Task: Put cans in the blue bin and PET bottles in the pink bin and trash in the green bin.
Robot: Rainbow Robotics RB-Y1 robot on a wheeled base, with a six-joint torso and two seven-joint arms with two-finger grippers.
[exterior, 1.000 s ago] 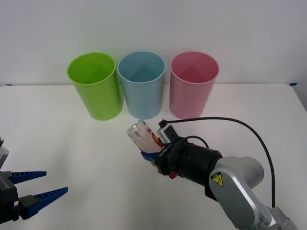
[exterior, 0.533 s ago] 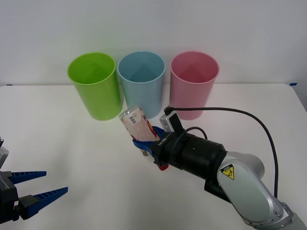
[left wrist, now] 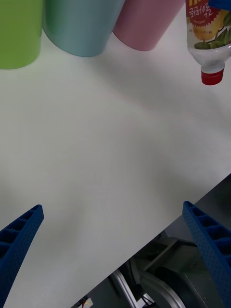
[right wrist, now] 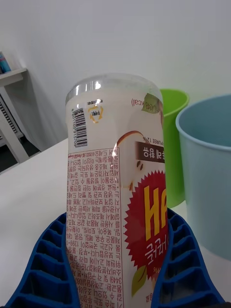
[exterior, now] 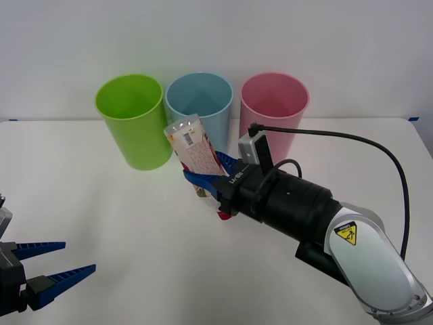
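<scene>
My right gripper [exterior: 206, 179] is shut on the PET bottle [exterior: 193, 149], a clear bottle with a pale fruit-print label, held off the table with its base up and its red cap [left wrist: 212, 77] down. It hangs in front of the blue bin [exterior: 199, 116]. In the right wrist view the PET bottle [right wrist: 115, 192] stands between the blue fingers [right wrist: 43, 264]. The green bin [exterior: 132, 118] stands to the left and the pink bin [exterior: 274, 115] to the right, in one row at the back. My left gripper [exterior: 64, 261] waits open at the near left.
The three bins stand close together against the white wall. A black cable [exterior: 365, 145] arcs over my right arm. The white table [exterior: 88, 203] spreads bare in front of the bins and to both sides.
My right arm has lifted the bottle and carried it forward toward the bins, turning it more upright. The left arm has not moved.
</scene>
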